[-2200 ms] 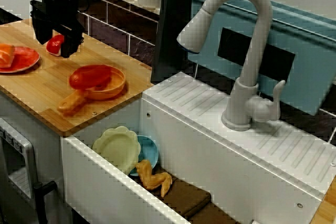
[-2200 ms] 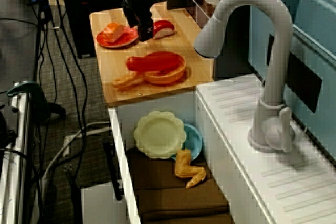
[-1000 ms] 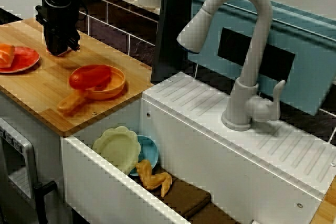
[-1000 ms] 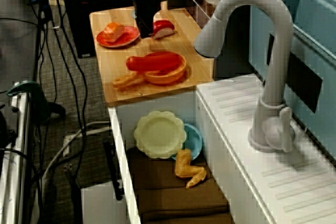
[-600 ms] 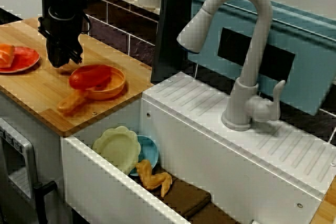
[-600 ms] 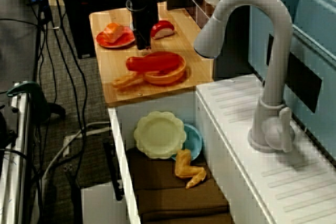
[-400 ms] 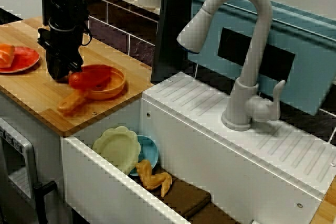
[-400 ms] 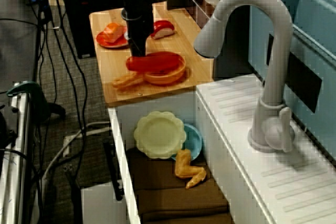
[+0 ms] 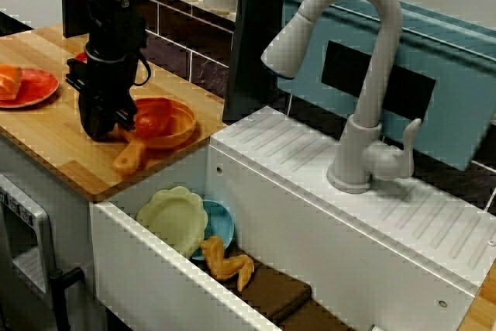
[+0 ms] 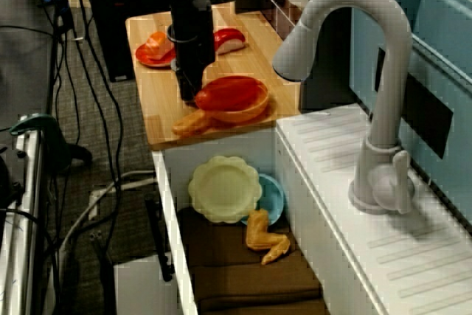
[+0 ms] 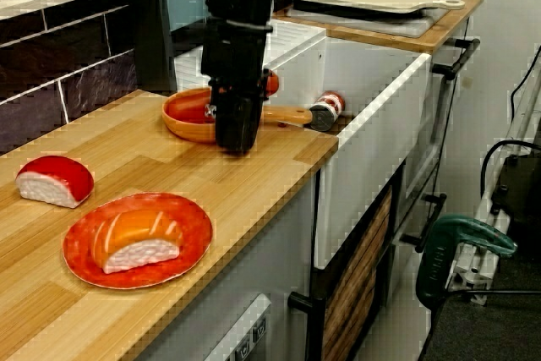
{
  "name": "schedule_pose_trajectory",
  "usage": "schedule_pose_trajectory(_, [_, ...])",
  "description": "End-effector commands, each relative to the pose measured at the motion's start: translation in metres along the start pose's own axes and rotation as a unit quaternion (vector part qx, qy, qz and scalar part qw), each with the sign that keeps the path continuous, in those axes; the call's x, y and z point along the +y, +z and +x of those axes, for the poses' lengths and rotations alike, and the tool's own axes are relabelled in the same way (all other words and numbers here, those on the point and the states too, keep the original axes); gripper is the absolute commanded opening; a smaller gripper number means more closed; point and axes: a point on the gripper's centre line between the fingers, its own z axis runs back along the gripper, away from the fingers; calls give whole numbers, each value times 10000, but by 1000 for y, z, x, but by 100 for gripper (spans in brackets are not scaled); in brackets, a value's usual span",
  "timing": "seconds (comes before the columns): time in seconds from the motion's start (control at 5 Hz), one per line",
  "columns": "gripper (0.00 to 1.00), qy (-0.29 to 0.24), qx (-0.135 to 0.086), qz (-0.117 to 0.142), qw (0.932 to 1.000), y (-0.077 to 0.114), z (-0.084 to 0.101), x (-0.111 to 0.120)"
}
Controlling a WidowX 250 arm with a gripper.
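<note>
Left to right, in the view over the sink. The red plate (image 9: 31, 89) with its sushi (image 9: 8, 81) lies at far left. Your gripper (image 9: 99, 128) has come down from beside that plate. It now stands on the wooden counter (image 9: 46, 133), against the left rim of the orange pan (image 9: 172, 123); you cannot tell whether its fingers are clamped or slack. The pan, carrying a red piece of food (image 9: 146, 122), has slid right toward the sink (image 9: 139, 269) and its handle has swung nearer. Read this as contact that shifts the pan.
</note>
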Motion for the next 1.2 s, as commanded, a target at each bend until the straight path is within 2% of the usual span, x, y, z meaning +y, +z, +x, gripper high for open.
schedule_pose_trajectory(0.0, [0,48,-40,-512,9987,47,8,-9])
schedule_pose_trajectory(0.2, [0,154,-25,-533,9985,51,1,6])
schedule_pose_trajectory(0.4, [100,317,93,-671,9972,65,-2,23])
schedule_pose_trajectory(0.6, [100,429,228,-870,9950,80,-3,24])
schedule_pose_trajectory(0.8, [100,891,380,-767,9923,85,-7,15])
schedule_pose_trajectory(1.0, [100,1277,652,-957,9850,95,-9,7])
